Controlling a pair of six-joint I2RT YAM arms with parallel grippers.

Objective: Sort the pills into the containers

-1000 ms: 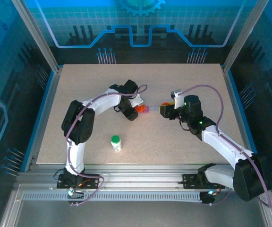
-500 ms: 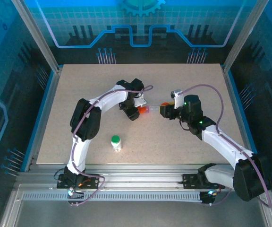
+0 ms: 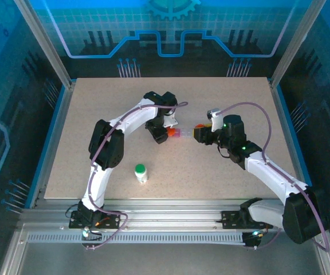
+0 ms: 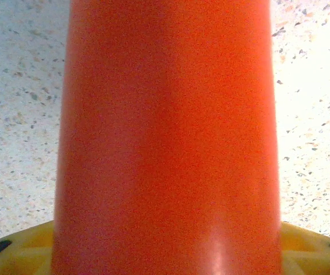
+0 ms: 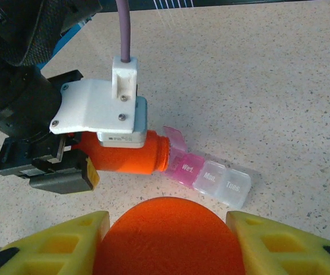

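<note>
My left gripper [image 3: 161, 135] is shut on the all-orange bottle [image 5: 128, 153], which lies nearly level above the table. Its open mouth touches the raised pink lid of a small clear, pink-tinted pill box [image 5: 211, 177] with day labels. Up close, the bottle [image 4: 168, 137] stands between the yellow fingers [image 4: 22, 252]. My right gripper [image 5: 165, 229] is shut on a round orange cap [image 5: 168, 240], just right of the pill box [image 3: 180, 133]. The white bottle with the green cap [image 3: 141, 172] stands upright at the near left. No loose pills show.
The speckled table [image 3: 222, 97] has blue and metal edges at the sides and front. The left arm's wrist and cable [image 5: 125, 34] hang over the orange bottle. Open tabletop lies behind and to the right of the pill box.
The left arm has turned its gripper a little, keeping the orange bottle's mouth up against the pill box. The right arm and its cap have stayed put.
</note>
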